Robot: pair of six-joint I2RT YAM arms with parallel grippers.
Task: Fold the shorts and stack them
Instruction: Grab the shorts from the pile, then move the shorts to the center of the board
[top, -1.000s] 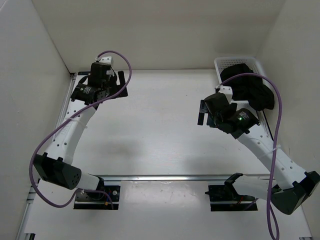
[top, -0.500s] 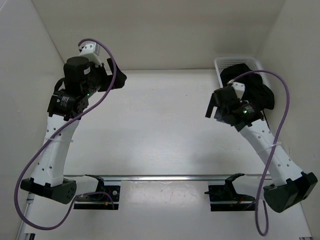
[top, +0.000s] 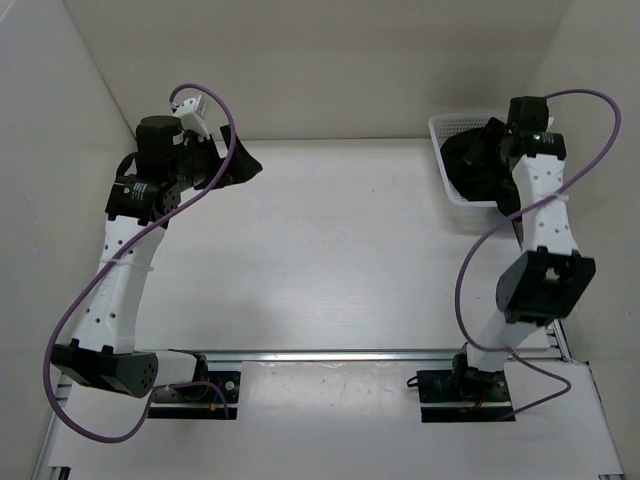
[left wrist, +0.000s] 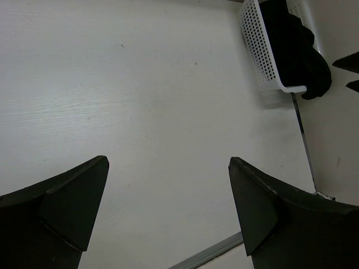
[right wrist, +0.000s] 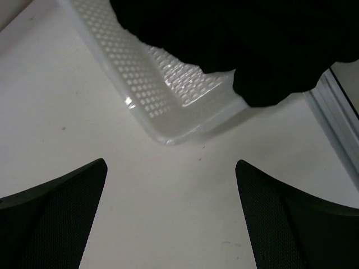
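The black shorts (top: pixel 468 170) lie bunched in the white mesh basket (top: pixel 444 128) at the back right, and part of them hangs over its near rim. In the right wrist view the shorts (right wrist: pixel 241 39) drape over the basket's corner (right wrist: pixel 162 95). My right gripper (right wrist: pixel 168 162) is open and empty, held above the table just in front of that corner; from above it (top: pixel 497 142) hangs over the basket. My left gripper (left wrist: pixel 168 162) is open and empty, raised high over the back left of the table (top: pixel 238 165). Its view shows the basket (left wrist: pixel 255 50) and shorts (left wrist: pixel 291 45) far off.
White walls enclose the table on three sides. A metal rail (top: pixel 340 354) runs across the near edge by the arm bases. A strip of rail (right wrist: pixel 336 106) lies just right of the basket. Purple cables loop off both arms.
My right arm has swung up and back, carrying its gripper from mid-table to over the basket. My left arm has lifted and turned its gripper towards the table's middle.
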